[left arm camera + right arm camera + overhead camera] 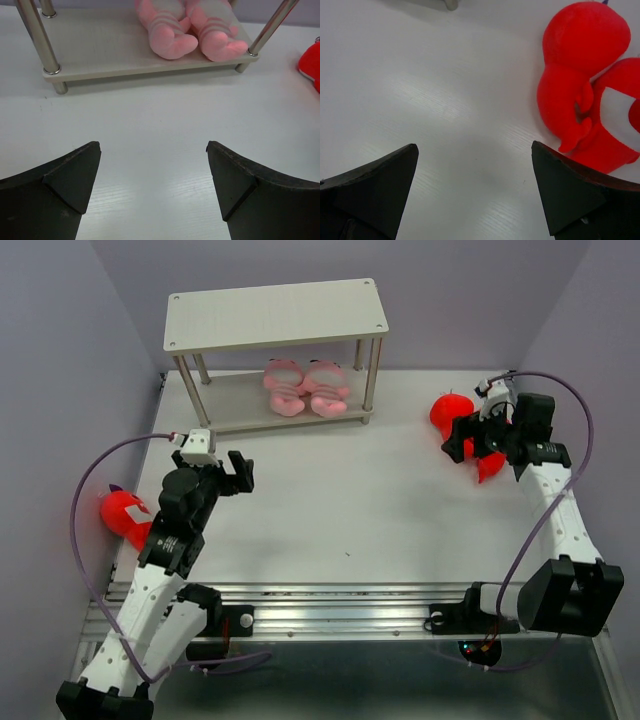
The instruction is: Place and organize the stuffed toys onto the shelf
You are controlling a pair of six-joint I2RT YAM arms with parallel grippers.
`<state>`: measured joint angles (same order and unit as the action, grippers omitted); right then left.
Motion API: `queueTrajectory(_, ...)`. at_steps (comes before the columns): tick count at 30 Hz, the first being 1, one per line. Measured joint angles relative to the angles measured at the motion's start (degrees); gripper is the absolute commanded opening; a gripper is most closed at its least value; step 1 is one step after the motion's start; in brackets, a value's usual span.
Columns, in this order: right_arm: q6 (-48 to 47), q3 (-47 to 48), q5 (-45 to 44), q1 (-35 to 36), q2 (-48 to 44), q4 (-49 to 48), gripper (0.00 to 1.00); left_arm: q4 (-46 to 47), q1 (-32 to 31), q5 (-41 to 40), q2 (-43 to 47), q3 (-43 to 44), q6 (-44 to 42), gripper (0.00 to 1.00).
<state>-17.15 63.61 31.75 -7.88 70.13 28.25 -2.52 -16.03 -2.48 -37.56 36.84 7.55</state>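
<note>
One red shark (pixel 118 512) half behind left arm (pixel 168 538)

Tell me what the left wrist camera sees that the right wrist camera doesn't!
Only the left wrist view shows the two pink striped toys, lying side by side on the shelf's lower board. Only the right wrist view shows two red toys pressed together on the white table. Both show that table and an open gripper: the left gripper and the right gripper. The left wrist view also catches a red sliver at its right edge.
</note>
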Motion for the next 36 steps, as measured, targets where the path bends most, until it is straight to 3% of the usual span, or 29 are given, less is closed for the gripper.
queueTrajectory(7, 0.44, 7.74, -10.78, -1.07, 11.37, 4.92, 1.0, -0.37, 0.0, 2.58, 5.05, -0.76, -0.02, 0.99)
queueTrajectory(15, 3.58, 21.66, -21.77, -7.17, 29.11, 4.76, 1.0, -0.37, 0.0, 4.2, 3.26, -0.76, -0.07, 0.99)
queueTrajectory(24, -0.31, 31.61, -22.71, -9.62, 43.74, 3.54, 0.98, -0.68, 0.0, 5.44, 2.08, -0.76, -0.07, 0.99)
queueTrajectory(27, -1.57, 33.0, -22.1, -9.53, 46.66, 2.99, 0.93, -0.66, 0.0, 6.08, 2.08, -0.76, -0.07, 0.99)
queueTrajectory(30, -2.27, 34.4, -21.38, -9.73, 48.72, 2.38, 0.76, -0.26, 0.0, 7.37, 2.12, -0.79, -0.11, 0.99)
queueTrajectory(31, -2.6, 34.93, -20.63, -9.86, 49.48, 1.6, 0.62, 0.02, 0.0, 8.13, 2.19, -0.83, -0.13, 0.99)
queueTrajectory(33, -2.73, 35.08, -19.8, -10.29, 50.14, 1.01, 0.46, 0.28, 0.0, 9.11, 2.36, -0.85, -0.15, 0.99)
queueTrajectory(34, -2.84, 35.06, -18.97, -10.49, 50.25, 0.81, 0.3, 0.57, 0.0, 9.73, 2.47, -0.94, -0.15, 0.99)
queueTrajectory(36, -3.34, 34.69, -17.51, -11.28, 50.25, -0.02, 0.17, 1.42, 0.0, 11.13, 3.08, -1.57, -0.13, 0.99)
